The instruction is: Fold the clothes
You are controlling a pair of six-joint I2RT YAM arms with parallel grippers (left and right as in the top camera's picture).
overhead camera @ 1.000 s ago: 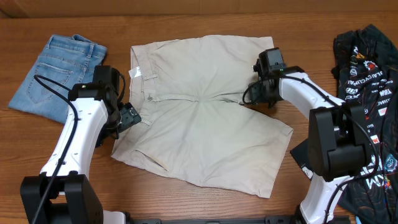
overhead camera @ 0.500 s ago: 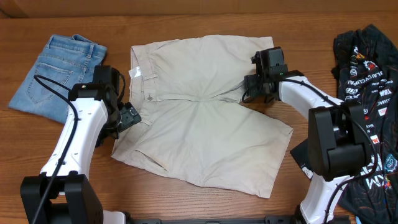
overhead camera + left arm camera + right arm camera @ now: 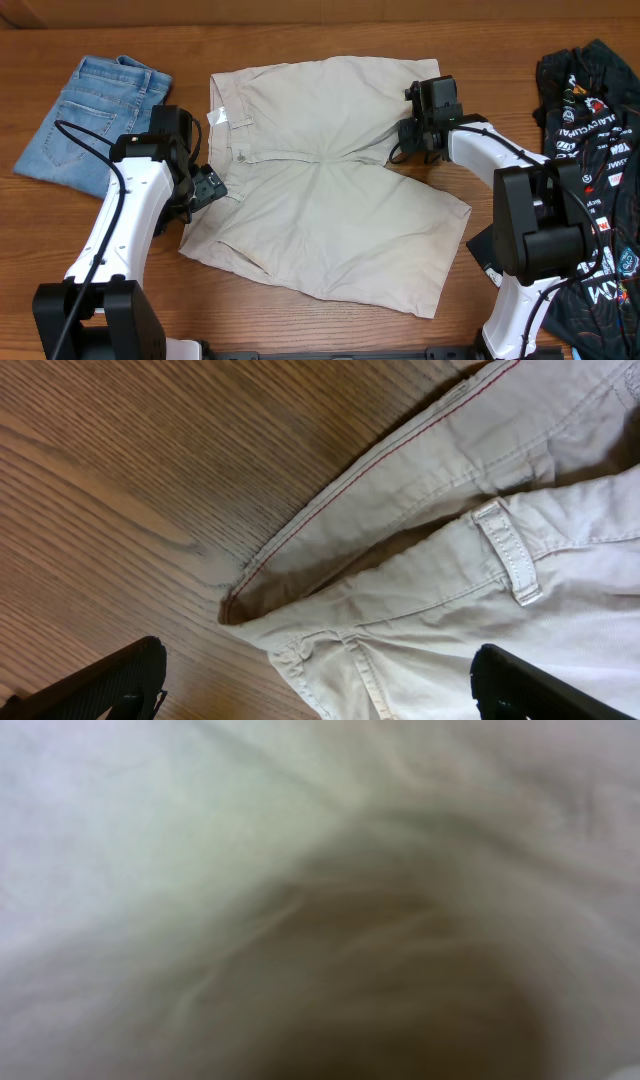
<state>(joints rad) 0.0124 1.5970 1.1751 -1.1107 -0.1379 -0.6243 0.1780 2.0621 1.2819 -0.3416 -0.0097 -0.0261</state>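
The beige shorts [image 3: 320, 190] lie spread flat in the middle of the table, waistband to the left. My left gripper [image 3: 212, 187] hovers open over the waistband's near corner. In the left wrist view its fingers [image 3: 120, 680] straddle the waistband corner [image 3: 330, 650], next to a belt loop [image 3: 508, 552]. My right gripper [image 3: 408, 142] is pressed onto the right edge of the shorts, where the two legs meet, and is shut on the fabric. Blurred beige cloth [image 3: 300, 870] fills the right wrist view and hides the fingers.
Folded light-blue denim shorts [image 3: 90, 120] lie at the far left. A black printed jersey [image 3: 590, 110] is bunched at the right edge, partly behind the right arm's base. Bare wooden table [image 3: 300, 35] runs along the back.
My right gripper has shifted slightly toward the back at the shorts' edge and closed on the fabric. The left arm and the shorts have not moved.
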